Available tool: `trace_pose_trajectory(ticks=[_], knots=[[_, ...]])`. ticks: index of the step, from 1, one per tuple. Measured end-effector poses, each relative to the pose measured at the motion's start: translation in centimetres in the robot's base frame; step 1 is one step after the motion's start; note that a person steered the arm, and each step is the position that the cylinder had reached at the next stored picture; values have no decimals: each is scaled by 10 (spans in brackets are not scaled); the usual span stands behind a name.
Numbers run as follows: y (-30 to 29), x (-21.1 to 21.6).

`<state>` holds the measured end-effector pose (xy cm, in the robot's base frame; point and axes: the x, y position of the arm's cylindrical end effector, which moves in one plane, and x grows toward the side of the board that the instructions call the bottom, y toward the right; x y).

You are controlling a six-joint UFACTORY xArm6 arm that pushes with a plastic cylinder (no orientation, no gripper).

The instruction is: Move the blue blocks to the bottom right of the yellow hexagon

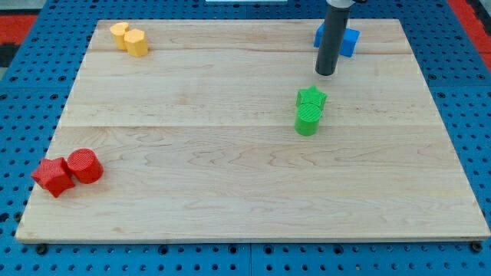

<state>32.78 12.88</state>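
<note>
The blue blocks (347, 41) sit at the view's top right near the board's top edge, mostly hidden behind my rod, so their shapes are unclear. My tip (326, 73) rests on the board just below and left of them. The yellow hexagon (136, 43) stands at the view's top left, touching a second yellow block (119, 32) on its upper left.
A green star (311, 97) and a green cylinder (308, 119) touch each other just below my tip. A red star-like block (53, 175) and a red cylinder (84, 165) sit together at the lower left. The wooden board (245, 192) lies on blue pegboard.
</note>
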Motion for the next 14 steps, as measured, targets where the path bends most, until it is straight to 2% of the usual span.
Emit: trace_pose_trajectory(ticks=[1, 2, 3, 4, 5, 6, 7, 10, 11, 12, 13, 14], knots=[[-1, 0], [27, 2], [59, 51], [31, 39], [-18, -16], [-42, -37], [-105, -29], [-135, -67], [-135, -65], [-138, -108], [-102, -135], [-9, -136]])
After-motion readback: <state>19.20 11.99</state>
